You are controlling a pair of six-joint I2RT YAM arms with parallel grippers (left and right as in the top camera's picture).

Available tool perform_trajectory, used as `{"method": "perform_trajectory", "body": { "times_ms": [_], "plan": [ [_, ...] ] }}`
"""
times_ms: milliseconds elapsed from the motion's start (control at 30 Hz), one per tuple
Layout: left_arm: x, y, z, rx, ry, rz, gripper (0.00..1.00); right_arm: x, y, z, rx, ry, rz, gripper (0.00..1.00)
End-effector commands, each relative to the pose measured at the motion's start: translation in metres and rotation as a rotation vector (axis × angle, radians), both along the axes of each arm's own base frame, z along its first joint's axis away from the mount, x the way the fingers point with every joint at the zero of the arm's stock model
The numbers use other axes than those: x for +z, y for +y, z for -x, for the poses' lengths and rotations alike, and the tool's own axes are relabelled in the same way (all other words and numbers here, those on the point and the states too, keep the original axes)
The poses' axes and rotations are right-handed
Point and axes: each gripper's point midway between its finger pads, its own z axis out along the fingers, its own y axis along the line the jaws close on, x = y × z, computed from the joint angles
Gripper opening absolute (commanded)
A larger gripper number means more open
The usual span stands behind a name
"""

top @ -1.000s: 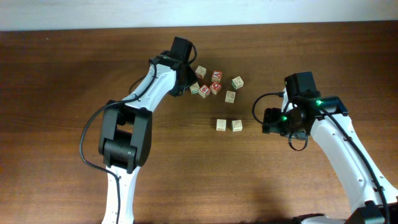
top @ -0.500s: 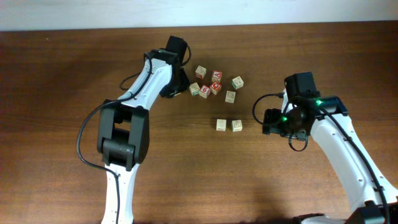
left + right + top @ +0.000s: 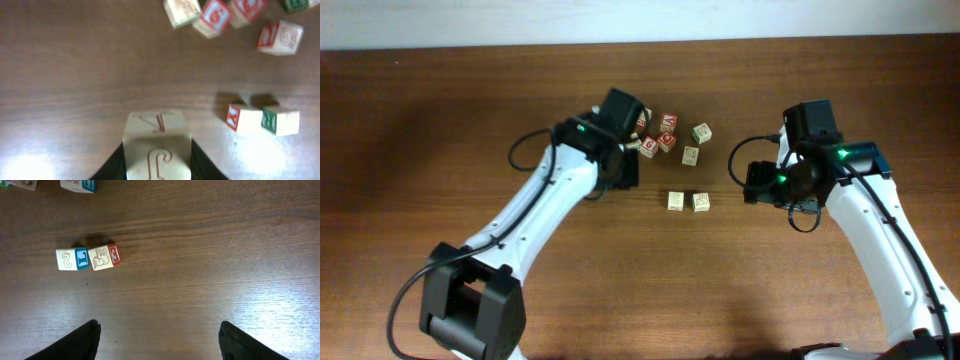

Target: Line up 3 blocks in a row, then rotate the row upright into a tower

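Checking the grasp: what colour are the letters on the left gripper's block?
Red outlines on the pale block; left wrist view shows it best.

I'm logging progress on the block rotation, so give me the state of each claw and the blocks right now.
left claw: shut on a block.
held block: clamped in the left claw, red letters showing.
right claw: open, empty.
pair of blocks: resting side by side, slightly apart, ungripped.
block cluster: resting loose, ungripped.

White links, black joints and cables; right gripper [image 3: 159, 337] looks matte black.
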Motion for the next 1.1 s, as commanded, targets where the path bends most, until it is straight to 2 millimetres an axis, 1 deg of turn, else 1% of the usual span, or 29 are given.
{"method": "perform_trajectory", "body": {
  "times_ms": [0, 33, 67, 133, 167, 200, 233, 267, 367, 433, 633, 667, 700, 767, 833, 867, 900, 933, 967, 1000, 1033, 1067],
  "plan": [
    [-0.015, -0.018, 0.017, -0.042, 0.008, 0.014, 0.2, 0.008, -0.008, -0.008, -0.009, -0.043, 0.04, 0.76],
    [-0.021, -0.031, 0.016, -0.06, -0.002, 0.022, 0.21, 0.008, -0.016, -0.009, -0.033, -0.045, 0.039, 0.76],
    [-0.031, -0.042, 0.019, -0.048, 0.011, 0.028, 0.22, 0.008, -0.023, -0.01, -0.057, -0.042, 0.036, 0.76],
    [-0.06, -0.057, 0.018, -0.053, 0.04, 0.018, 0.23, 0.008, -0.036, -0.01, -0.102, -0.038, -0.001, 0.76],
    [-0.074, -0.059, 0.017, -0.051, 0.057, 0.009, 0.25, 0.008, -0.037, -0.01, -0.102, -0.039, 0.001, 0.76],
    [-0.084, -0.061, 0.016, -0.052, 0.07, 0.007, 0.25, 0.008, -0.037, -0.01, -0.102, -0.039, 0.001, 0.76],
    [-0.098, -0.069, 0.014, -0.057, 0.085, 0.034, 0.25, 0.008, -0.037, -0.01, -0.102, -0.039, 0.001, 0.76],
    [-0.097, -0.075, 0.008, -0.061, 0.065, 0.06, 0.26, 0.008, -0.037, -0.01, -0.102, -0.039, 0.001, 0.76],
    [-0.102, -0.081, 0.011, -0.074, 0.074, 0.062, 0.28, 0.008, -0.037, -0.011, -0.102, -0.04, 0.001, 0.76],
    [-0.102, -0.081, 0.01, -0.074, 0.068, 0.065, 0.28, 0.008, -0.037, -0.011, -0.102, -0.04, 0.001, 0.76],
    [-0.105, -0.076, 0.021, -0.076, 0.116, 0.048, 0.29, 0.008, -0.037, -0.01, -0.102, -0.039, 0.001, 0.77],
    [-0.105, -0.077, 0.021, -0.076, 0.116, 0.049, 0.33, 0.008, -0.037, -0.01, -0.102, -0.039, 0.001, 0.76],
    [-0.105, -0.077, 0.021, -0.076, 0.116, 0.049, 0.34, 0.008, -0.037, -0.01, -0.102, -0.039, 0.001, 0.76],
    [-0.106, -0.077, 0.021, -0.076, 0.118, 0.049, 0.44, 0.008, -0.037, -0.01, -0.102, -0.038, 0.001, 0.76],
    [-0.106, -0.077, 0.021, -0.076, 0.117, 0.049, 0.44, 0.008, -0.037, -0.01, -0.102, -0.038, 0.001, 0.76],
    [-0.105, -0.077, 0.02, -0.076, 0.115, 0.051, 0.46, 0.008, -0.036, -0.009, -0.102, -0.032, 0.001, 0.76],
    [-0.099, -0.08, 0.013, -0.078, 0.095, 0.058, 0.47, 0.007, -0.036, -0.006, -0.101, -0.022, 0.002, 0.76],
    [-0.085, -0.083, 0.001, -0.085, 0.061, 0.076, 0.47, 0.007, -0.036, -0.006, -0.101, -0.019, 0.002, 0.76],
    [-0.055, -0.091, -0.016, -0.115, 0.009, 0.096, 0.5, 0.007, -0.036, -0.006, -0.101, -0.019, 0.002, 0.76],
    [-0.023, -0.094, -0.029, -0.137, -0.041, 0.084, 0.52, 0.007, -0.036, -0.006, -0.101, -0.019, 0.002, 0.76],
    [0.01, -0.085, -0.048, -0.118, -0.132, 0.02, 0.53, 0.006, -0.036, -0.003, -0.101, -0.008, 0.002, 0.76],
    [0.031, -0.073, -0.057, -0.086, -0.145, 0.014, 0.42, 0.0, -0.036, 0.004, -0.1, 0.024, 0.0, 0.68]
  ]
}}
